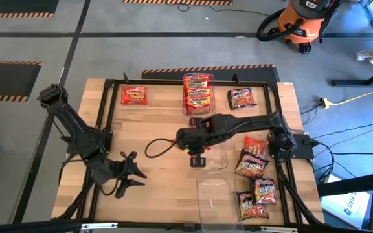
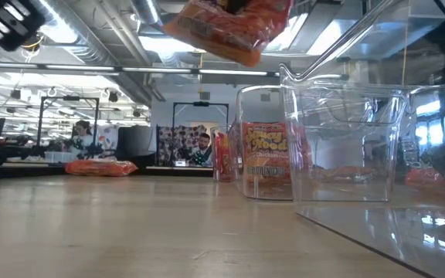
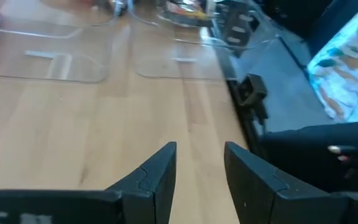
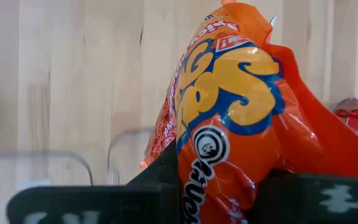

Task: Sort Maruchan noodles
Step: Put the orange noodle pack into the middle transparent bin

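We see the right gripper (image 1: 198, 157) near the middle of the wooden table (image 1: 160, 188), clenched on an orange noodle packet (image 4: 241, 124) lifted clear of the surface. We judge this the carrying step: next it must reach the middle clear bin, still empty, and release. The left gripper (image 1: 132, 173) waits over bare wood, fingers parted, holding nothing. Dark packets (image 1: 254, 175) lie along the right edge.

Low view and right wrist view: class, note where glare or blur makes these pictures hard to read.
Low view: ceiling lights glare through the clear bins, whose walls reflect and warp what stands behind; the held orange packet at the top edge is blurred. Right wrist view: that packet, clamped in the right gripper, fills the picture; the gripper's edges are soft.
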`<state>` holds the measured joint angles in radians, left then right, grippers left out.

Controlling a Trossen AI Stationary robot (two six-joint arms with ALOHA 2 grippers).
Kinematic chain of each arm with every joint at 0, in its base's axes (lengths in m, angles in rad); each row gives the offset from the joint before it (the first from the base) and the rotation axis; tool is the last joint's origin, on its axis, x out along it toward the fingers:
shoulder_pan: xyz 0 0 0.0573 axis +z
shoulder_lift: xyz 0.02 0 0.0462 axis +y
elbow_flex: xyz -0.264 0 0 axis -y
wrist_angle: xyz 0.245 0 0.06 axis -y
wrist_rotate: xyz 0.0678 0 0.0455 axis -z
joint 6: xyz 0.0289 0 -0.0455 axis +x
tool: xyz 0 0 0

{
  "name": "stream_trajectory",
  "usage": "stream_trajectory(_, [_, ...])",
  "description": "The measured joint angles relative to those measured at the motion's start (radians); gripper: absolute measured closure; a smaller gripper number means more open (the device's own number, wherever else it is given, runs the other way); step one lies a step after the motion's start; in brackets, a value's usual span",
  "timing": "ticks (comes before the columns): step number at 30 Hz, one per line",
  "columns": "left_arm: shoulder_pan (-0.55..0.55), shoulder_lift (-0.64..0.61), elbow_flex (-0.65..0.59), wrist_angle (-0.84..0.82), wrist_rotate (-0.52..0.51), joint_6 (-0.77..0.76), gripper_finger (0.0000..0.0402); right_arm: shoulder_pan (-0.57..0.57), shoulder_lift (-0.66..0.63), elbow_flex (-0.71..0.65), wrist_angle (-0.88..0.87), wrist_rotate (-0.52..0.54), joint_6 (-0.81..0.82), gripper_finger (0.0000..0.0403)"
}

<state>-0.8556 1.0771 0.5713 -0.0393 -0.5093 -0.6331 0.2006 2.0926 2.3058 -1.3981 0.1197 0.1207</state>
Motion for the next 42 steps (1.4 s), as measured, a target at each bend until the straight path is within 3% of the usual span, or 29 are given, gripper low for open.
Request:
stream_trajectory(8, [0.129,0.0,0.0,-0.063,0.01,0.041,0.0273,-0.084,-0.063,0.0,-0.087,-0.012,-0.206,0.0343])
stream_trajectory(15, [0.198,0.0,0.0,-0.11,0.01,0.054,0.0273,-0.161,-0.078,-0.03,-0.148,-0.082,-0.285,0.0343])
stream_trajectory(21, [0.228,0.001,0.0,-0.112,0.009,0.117,0.0273,-0.177,-0.14,-0.232,-0.104,-0.087,-0.278,0.0343])
stream_trajectory(29, [0.23,0.001,0.0,-0.126,-0.028,0.133,0.0273,-0.175,-0.26,-0.612,0.185,-0.076,-0.282,0.0343])
stream_trajectory(33, [0.23,0.001,0.0,-0.126,-0.029,0.132,0.0273,-0.175,-0.259,-0.705,0.198,-0.075,-0.315,0.0343])
stream_trajectory(42, [0.23,0.001,0.0,-0.126,-0.058,0.131,0.0273,-0.175,-0.259,-0.852,0.401,-0.075,-0.378,0.0343])
